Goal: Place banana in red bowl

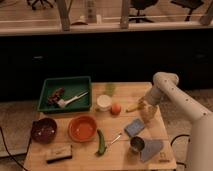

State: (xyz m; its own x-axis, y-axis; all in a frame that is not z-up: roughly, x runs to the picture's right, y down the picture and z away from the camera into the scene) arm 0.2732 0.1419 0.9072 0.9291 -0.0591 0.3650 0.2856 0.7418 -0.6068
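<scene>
— Which step is this?
— The reach, I'd say. The gripper (145, 114) is just beside the small yellow curved banana (133, 106), at the right of the wooden counter (85, 152). I cannot tell whether it has closed.
— And next?
— Probably grasp the banana, lift it and carry it left to the round red bowl (82, 128).

Dim room with a wooden table (83, 153) before a dark partition (100, 55), office chairs (143, 6) beyond it.
</scene>
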